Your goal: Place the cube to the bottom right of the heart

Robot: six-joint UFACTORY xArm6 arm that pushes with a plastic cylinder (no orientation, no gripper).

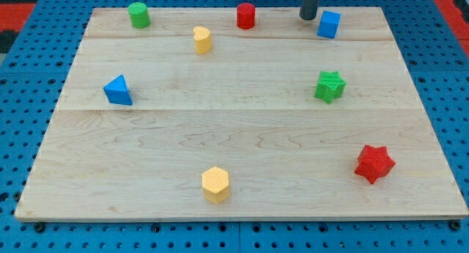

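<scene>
Currently, reading from the view's left, the yellow heart [202, 39] sits near the board's top edge, left of centre; the red cylinder [245, 16] lies between it and my tip [308, 17], which stands just to the upper left of the blue cube [329, 24], close but apparently not touching. No fingers exist on this rod; it holds nothing. Recommended: circle to the cube's right side, then push leftward and slightly down, passing below the cylinder. The cube appears upright, intact, slightly rotated.
</scene>
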